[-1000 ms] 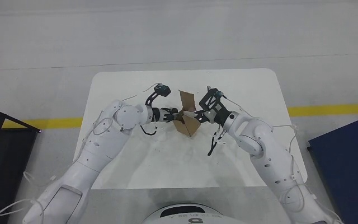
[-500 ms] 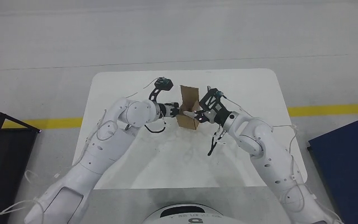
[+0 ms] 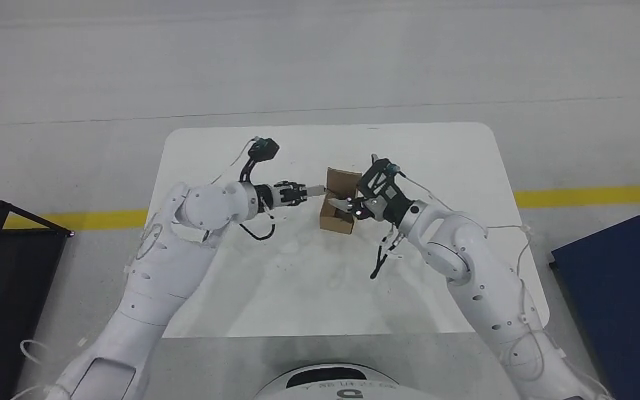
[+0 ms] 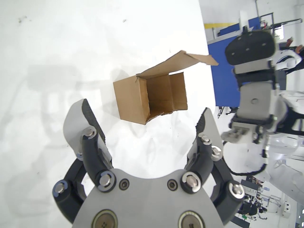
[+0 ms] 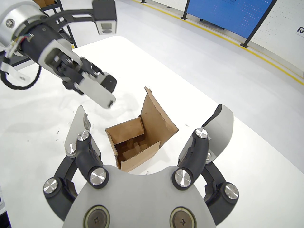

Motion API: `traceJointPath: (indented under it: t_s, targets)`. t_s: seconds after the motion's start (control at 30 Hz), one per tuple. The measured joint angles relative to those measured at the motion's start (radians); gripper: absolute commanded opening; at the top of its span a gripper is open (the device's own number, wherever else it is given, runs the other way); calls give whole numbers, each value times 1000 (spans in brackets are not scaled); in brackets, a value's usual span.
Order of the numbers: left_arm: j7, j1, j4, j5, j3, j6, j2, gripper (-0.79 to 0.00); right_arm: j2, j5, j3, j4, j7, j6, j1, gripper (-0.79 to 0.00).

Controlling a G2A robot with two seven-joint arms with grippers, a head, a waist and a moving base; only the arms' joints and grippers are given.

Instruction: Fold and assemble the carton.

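One brown cardboard carton [image 3: 340, 200] is seen standing on the white surface [image 3: 250, 290], near its middle, between two tools. Its top is open, one long flap is raised and the brown inside is exposed. The left tool [image 4: 144, 111] is held just beside the carton with its two fingers spread wide, and nothing is gripped by it. The right tool [image 5: 150, 112] is placed at the carton's opposite side, likewise spread wide and empty; the carton is framed between its fingers but is not touched by them. A black cable [image 3: 385, 255] is draped from the right arm over the surface. Beyond the surface, a yellow floor line [image 3: 570, 197] and blue panels [image 5: 225, 8] bearing white print are visible.
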Motion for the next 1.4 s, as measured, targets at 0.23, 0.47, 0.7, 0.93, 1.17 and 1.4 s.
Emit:
traceJointPath:
  t_s: [0.23,0.47,0.7,0.93,1.17,1.4]
  targets:
    - [39,151,-72,-184,-196,-177,29,0,11,169,136,-106,100,142,-132,-25]
    - [78,182,5,-290,-233,-347,34,0,0,313,109,-2,249,235,-59,-145]
    - [91,182,57,-308,-235,-386,38,0,-9,344,68,78,269,282,-14,-148]
    - [75,170,68,-309,-212,-379,41,0,-16,339,2,126,346,267,32,-240]
    - [84,165,66,-306,-204,-379,44,0,-26,321,-55,155,381,295,82,-517]
    - [93,168,64,-307,-204,-385,49,0,-33,260,-107,128,428,340,106,-785]
